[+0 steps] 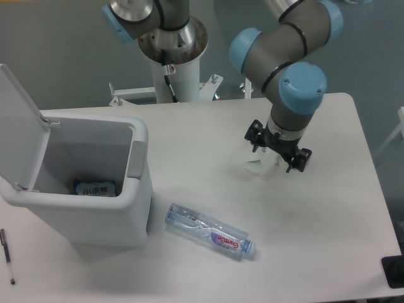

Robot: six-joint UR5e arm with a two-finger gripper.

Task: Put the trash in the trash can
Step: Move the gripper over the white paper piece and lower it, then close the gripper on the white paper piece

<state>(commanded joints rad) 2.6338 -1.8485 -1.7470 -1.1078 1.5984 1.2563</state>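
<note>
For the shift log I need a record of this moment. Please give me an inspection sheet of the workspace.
Surface: white table, bare in the middle.
Job's things: white paper wrapper partly under the gripper; water bottle lying flat; trash can, lid open, a packet inside.
Clutter: black pen at the left edge; dark object at the right edge.
Grippers: gripper above the wrapper; open.
Cables: black cable on the arm pedestal.
Surroundings: grey floor.

White table [189, 136]: bin [95, 214], bottle [210, 231], wrapper [260, 167], pen [7, 255].
</note>
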